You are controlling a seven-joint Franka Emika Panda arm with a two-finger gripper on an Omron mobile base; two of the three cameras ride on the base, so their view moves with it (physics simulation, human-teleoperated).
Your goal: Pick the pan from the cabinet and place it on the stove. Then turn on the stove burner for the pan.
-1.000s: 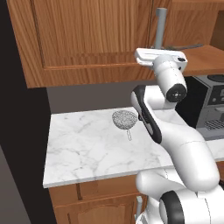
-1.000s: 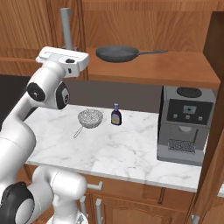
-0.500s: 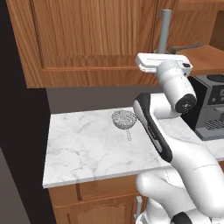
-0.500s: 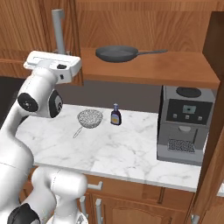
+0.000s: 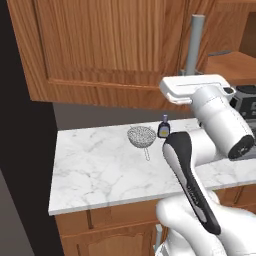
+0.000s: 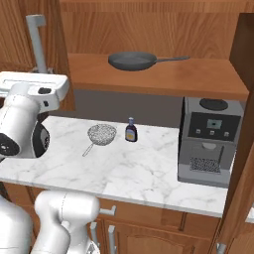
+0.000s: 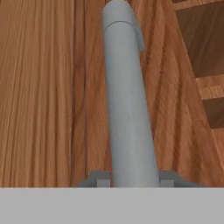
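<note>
Gripping the door handle (image 7: 129, 109) is what you're doing right now: the gripper (image 7: 133, 178) has its two fingertips set narrow, one on each side of the grey bar, low on its length, so you're holding the bar rather than hovering by it. The cabinet (image 6: 158, 74) already stands open on the right side, and the pan (image 6: 133, 61) sits flat on its shelf, handle pointing right, well apart from the hand. To do this step well, pull along the door's swing arc rather than straight back, keep the fingers square to the bar so it doesn't slide through, and carry the door (image 5: 110, 45) wide enough that the arm can later reach the shelf without clipping its edge; my guess is the risk here is a twisting grip that pops off the bar. Count with me: one pan on the shelf, one strainer (image 6: 101, 134) and one small bottle (image 6: 131, 130) just beside it on the marble counter (image 6: 139, 173), one coffee machine (image 6: 208, 141) at the right, one bar handle in your grasp.
</note>
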